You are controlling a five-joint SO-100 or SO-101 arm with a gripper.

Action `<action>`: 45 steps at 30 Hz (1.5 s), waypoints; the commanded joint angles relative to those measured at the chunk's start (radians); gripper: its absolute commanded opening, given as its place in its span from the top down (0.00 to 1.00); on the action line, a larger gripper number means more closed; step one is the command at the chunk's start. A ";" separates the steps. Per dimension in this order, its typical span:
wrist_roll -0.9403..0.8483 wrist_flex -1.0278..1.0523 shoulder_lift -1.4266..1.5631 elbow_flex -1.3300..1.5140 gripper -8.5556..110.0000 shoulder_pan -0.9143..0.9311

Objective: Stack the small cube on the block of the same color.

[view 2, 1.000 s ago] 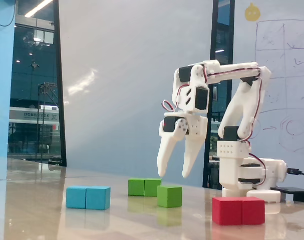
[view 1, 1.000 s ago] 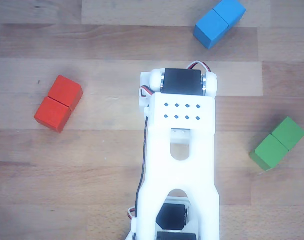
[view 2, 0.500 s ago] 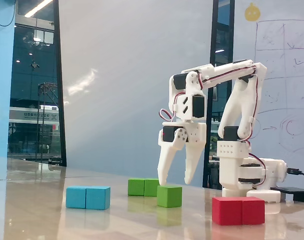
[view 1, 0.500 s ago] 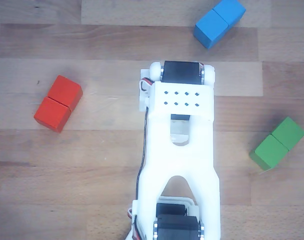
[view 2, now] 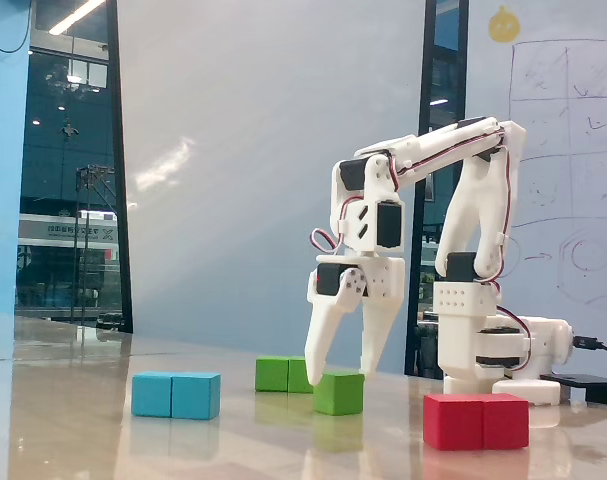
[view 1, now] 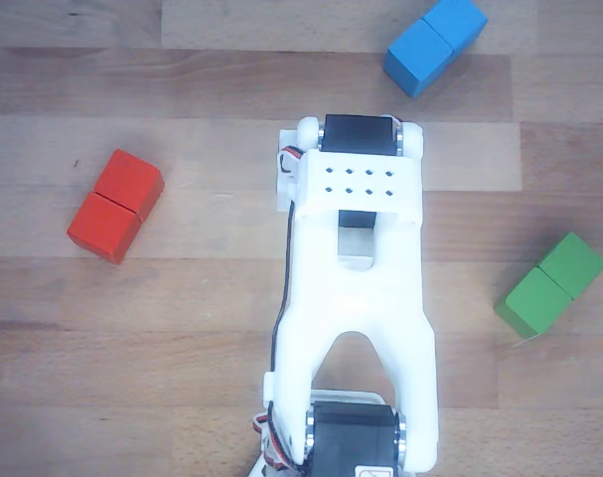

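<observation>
In the fixed view the small green cube rests on the table in front of the long green block, which lies just behind and to its left. My gripper points down right over the cube, open, with one finger low by the cube's left top edge and the other by its right. I cannot tell whether they touch it. In the other view the green block lies at the right. My white arm hides the cube and the gripper there.
A red double block lies at the left and a blue double block at the top in the other view. In the fixed view the blue one is front left and the red one front right, before the arm's base.
</observation>
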 commanded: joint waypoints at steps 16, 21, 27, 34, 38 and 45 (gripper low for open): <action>-0.005 -0.023 -0.092 -0.106 0.72 0.064; -0.005 -0.023 -0.092 -0.106 0.72 0.064; -0.005 -0.023 -0.092 -0.106 0.73 0.064; 0.005 -0.025 -0.091 -0.106 0.83 0.061; 0.009 -0.040 -0.091 -0.127 0.87 0.064; -0.003 -0.081 -0.078 -0.199 0.90 0.066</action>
